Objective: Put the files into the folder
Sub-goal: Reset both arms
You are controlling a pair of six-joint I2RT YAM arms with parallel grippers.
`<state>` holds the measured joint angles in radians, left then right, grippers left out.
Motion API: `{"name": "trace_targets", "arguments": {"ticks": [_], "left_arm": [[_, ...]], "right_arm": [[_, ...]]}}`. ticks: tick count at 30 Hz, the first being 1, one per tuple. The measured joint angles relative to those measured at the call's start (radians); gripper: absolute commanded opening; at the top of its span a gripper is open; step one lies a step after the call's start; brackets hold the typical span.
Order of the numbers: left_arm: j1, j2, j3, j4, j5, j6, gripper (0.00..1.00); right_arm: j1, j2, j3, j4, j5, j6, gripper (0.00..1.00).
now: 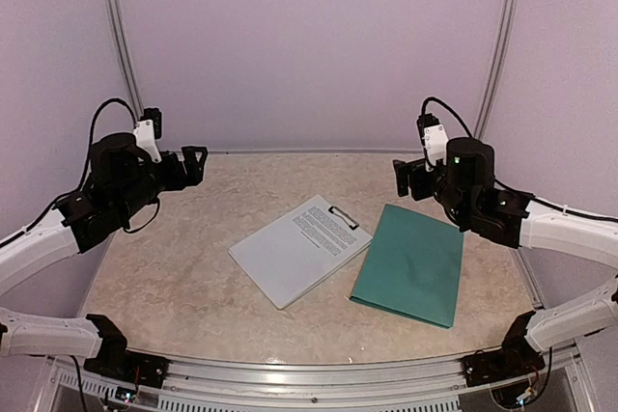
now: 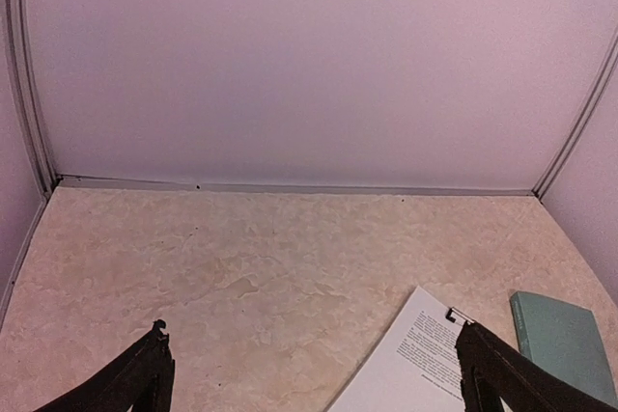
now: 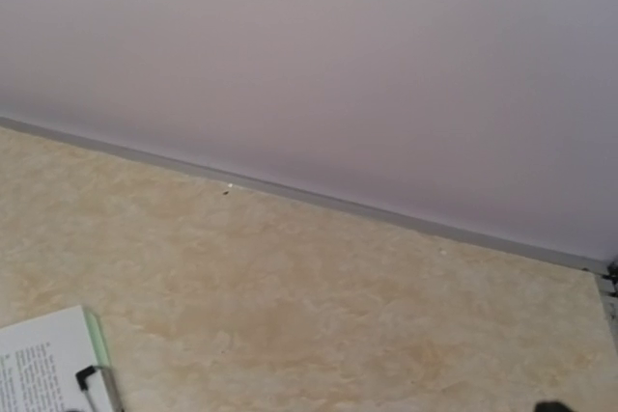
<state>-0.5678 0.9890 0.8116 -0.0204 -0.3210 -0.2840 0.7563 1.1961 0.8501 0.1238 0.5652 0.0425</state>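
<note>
Marbled table (image 1: 174, 277) carries the files (image 1: 294, 253) on a clipboard (image 3: 95, 340) mid-table, with the folder (image 1: 410, 262) just beside, toward the right edge. Both lie well apart from the raised jaws. Left gripper (image 1: 193, 166) gapes; right gripper (image 1: 406, 178) seems apart too, its fingers nearly cut off in the wrist view.

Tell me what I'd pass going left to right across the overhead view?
Left gripper → files → folder. The right gripper overlaps the folder's span sideways, so it is left out of the order.

2 white arms (image 1: 34, 250) w/ blk joints (image 1: 116, 176), cables (image 1: 97, 121), grippers (image 1: 196, 163).
</note>
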Motion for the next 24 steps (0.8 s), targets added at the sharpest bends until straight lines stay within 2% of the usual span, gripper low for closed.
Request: {"name": "trace_targets", "arguments": {"ticks": [12,24], "left_arm": [[-0.095,0.008,-0.024,0.082,-0.107,0.113,0.99],[-0.103,0.021,-0.024,0.082,-0.134,0.136,0.99]], "right_arm": [[0.0,-0.044,-0.022,0.036,0.024,-0.051,0.99],[-0.037,-0.058,-0.029,0.036,-0.024,-0.065,0.99]]}}
